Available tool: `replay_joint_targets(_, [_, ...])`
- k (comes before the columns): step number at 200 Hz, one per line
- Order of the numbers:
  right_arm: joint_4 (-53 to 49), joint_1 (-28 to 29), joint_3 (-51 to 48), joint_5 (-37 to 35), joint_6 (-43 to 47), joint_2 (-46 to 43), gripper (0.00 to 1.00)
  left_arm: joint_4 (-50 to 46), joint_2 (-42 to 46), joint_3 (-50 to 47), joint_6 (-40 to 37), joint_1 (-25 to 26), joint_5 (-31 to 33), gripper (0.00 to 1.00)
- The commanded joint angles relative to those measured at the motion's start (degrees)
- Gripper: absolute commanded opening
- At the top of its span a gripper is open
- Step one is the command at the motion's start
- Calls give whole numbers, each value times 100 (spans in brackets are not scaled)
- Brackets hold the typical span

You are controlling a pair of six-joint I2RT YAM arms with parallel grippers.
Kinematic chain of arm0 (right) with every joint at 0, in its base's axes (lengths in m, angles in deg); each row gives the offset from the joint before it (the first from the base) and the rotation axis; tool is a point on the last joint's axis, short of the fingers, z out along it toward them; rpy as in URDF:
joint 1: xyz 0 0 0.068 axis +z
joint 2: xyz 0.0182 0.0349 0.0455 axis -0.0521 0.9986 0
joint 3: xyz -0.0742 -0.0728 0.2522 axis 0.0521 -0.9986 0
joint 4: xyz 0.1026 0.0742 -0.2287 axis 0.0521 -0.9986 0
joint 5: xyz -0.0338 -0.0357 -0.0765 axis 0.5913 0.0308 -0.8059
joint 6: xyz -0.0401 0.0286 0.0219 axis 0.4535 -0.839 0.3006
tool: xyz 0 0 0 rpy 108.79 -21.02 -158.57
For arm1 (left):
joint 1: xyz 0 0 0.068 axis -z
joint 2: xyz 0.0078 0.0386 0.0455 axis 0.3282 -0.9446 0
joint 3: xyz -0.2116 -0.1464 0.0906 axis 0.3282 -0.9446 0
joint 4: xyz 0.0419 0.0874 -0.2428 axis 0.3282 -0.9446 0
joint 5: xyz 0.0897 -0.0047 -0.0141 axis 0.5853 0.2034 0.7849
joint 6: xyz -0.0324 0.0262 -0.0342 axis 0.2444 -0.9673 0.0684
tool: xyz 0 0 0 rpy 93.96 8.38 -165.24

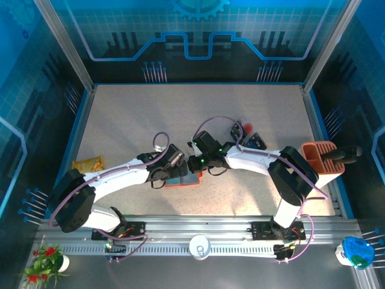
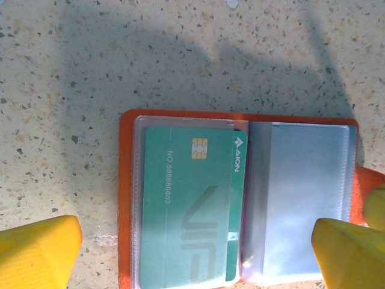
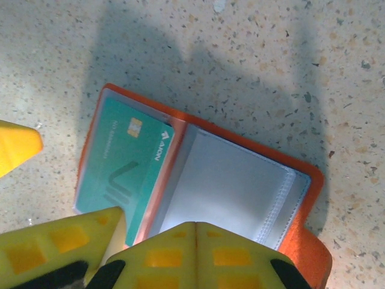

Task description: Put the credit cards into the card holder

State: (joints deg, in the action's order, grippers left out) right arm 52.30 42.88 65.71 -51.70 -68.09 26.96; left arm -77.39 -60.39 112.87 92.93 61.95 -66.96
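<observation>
The work surface is a rectangular, beige speckled table top [image 1: 150, 114] with a blue edge strip [image 1: 80, 120] along its sides. The back wall [image 1: 198, 36] consists of blue panels bearing a grid pattern, circuit-line graphics and part of a gear emblem. The left wall [image 1: 24, 90] and right wall [image 1: 367, 78] use similar blue panels. Silver corner posts [image 1: 63, 42] stand at the rear corners. A slotted aluminium rail [image 1: 180, 226] spans the near edge. Soft shadows lie on the table top.

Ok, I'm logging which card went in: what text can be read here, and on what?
"AION", beside a small logo: on the teal card in the card holder.
"NO.888880603": same card, digits slightly soft.
"VIP": same card, large and faint.
In the right wrist view the card's number is too blurred to read.
</observation>
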Motion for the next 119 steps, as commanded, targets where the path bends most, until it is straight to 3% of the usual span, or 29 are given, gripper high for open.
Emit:
replay_joint_targets(1, [-26,-151,160,-3,122,209,0,2,-149,78,23,54,94,99])
replay_joint_targets(54, [7,-320,111,45,138,433,0,58,-256,79,-96,64,78,99])
replay_joint_targets(119, [275,-339,147,589,31,922,0,129,-635,258,-188,81,30,99])
